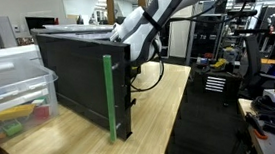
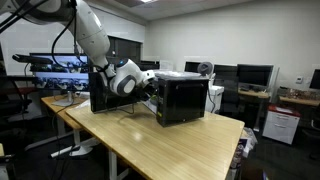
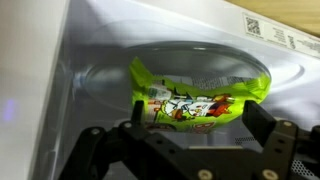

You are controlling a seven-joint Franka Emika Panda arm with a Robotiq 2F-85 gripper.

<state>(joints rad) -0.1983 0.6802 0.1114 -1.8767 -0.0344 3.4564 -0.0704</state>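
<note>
Wrist view is up and I've got the gripper [image 3: 180,146] spread wide, nothing between the fingers [image 3: 262,125]; they frame the lower edge of the picture at roughly 8 and 4 o'clock. Dead ahead at 12 o'clock lies a green snack bag [image 3: 195,100], flat on the glass turntable [image 3: 105,70] inside the microwave [image 2: 182,100]. The bag sits a touch toward 1 o'clock of the plate's centre, just beyond the fingertips and apart from them. In both exterior views the arm [image 2: 95,40] reaches into the oven's open front, the box standing on the wooden table [image 1: 170,104]. A clear plastic bin [image 1: 13,83] with coloured pieces sits off at 9 o'clock of the microwave in an exterior view, well apart.

My read on the bag: light, puffy and crinkly; glossy film that will likely skate on the glass if nudged, and whatever is inside may crush under a hard squeeze. I'd judge the best hold to be across its narrow middle, pinching the near and far long edges; the sealed ends at 9 and 3 o'clock look thin and floppy.
</note>
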